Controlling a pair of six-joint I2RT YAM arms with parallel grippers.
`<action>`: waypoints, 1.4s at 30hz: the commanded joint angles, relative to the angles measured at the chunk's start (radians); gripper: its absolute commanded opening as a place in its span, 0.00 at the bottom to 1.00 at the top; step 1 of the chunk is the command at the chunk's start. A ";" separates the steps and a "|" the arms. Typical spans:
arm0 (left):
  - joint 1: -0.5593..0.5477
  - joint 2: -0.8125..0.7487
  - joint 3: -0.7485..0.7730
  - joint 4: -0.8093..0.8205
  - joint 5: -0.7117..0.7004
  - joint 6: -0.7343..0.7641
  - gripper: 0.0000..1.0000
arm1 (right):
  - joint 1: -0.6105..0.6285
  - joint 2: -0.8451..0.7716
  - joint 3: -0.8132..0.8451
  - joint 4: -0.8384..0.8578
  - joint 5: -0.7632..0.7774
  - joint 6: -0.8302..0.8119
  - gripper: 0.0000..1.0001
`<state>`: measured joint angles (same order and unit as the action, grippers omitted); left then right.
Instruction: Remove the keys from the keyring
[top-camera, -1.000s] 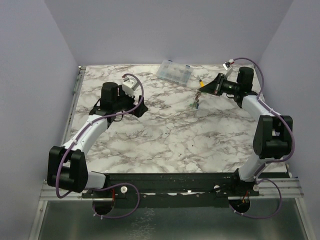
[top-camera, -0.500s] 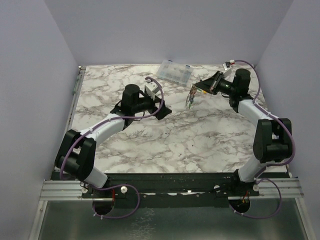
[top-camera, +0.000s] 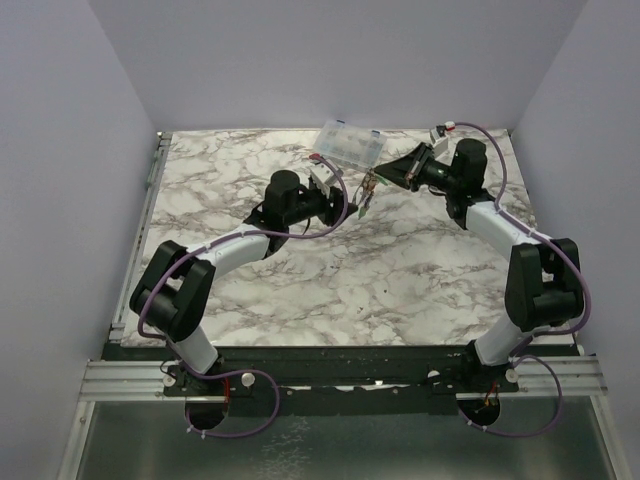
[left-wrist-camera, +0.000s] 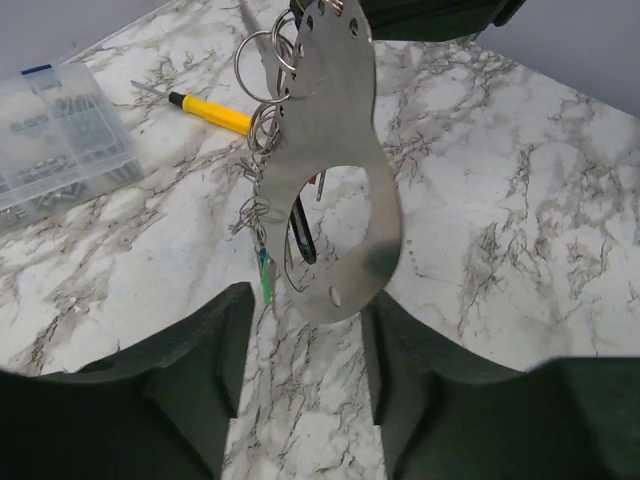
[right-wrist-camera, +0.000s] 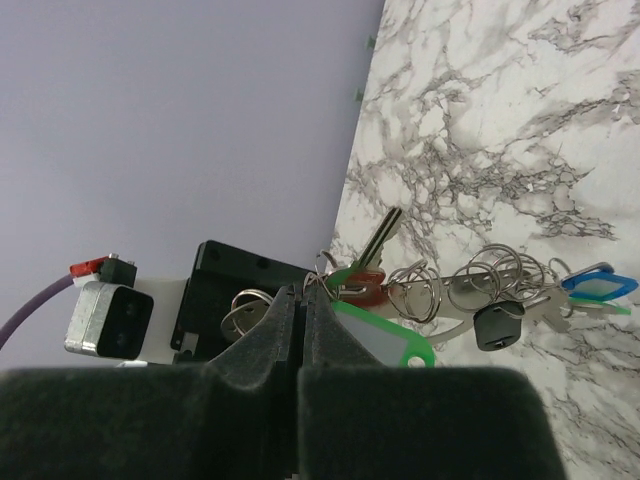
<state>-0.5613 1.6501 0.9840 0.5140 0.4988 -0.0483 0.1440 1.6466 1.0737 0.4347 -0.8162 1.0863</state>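
One marble-patterned white and grey table (top-camera: 250, 290), with two black-and-white arms meeting over its far middle. The left gripper (top-camera: 348, 205) has its jaws wide apart and holds nothing. The lower end of one flat silver metal keyring (left-wrist-camera: 335, 120) hangs between its fingers (left-wrist-camera: 200, 370); whether it touches them cannot be told. The keys (right-wrist-camera: 365, 290) hang from it on small wire rings (right-wrist-camera: 420, 290). Four coloured heads or tags can be counted: green, red, black and blue. The right gripper (right-wrist-camera: 301, 300) is clamped tight on the keyring's top, holding the bunch off the table. One clear plastic compartment box (top-camera: 348, 143) and one yellow-handled screwdriver (left-wrist-camera: 210, 110) lie just behind, near the far edge. Bare marble spreads on both sides and towards the near edge. The green tag (right-wrist-camera: 385, 340) has a pale label too small to read.
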 joint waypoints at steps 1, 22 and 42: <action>-0.007 -0.003 0.012 0.069 -0.072 0.009 0.43 | 0.004 -0.054 -0.022 0.063 -0.029 0.052 0.01; 0.010 -0.130 0.291 -0.824 -0.058 0.464 0.00 | -0.108 -0.034 0.048 -0.125 -0.331 -0.309 0.78; -0.084 -0.081 0.527 -1.451 -0.040 1.042 0.00 | 0.131 -0.147 0.225 -1.028 -0.331 -1.639 0.65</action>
<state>-0.6273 1.5490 1.4826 -0.8619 0.4084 0.9161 0.1978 1.5303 1.3632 -0.5926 -1.1503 -0.4995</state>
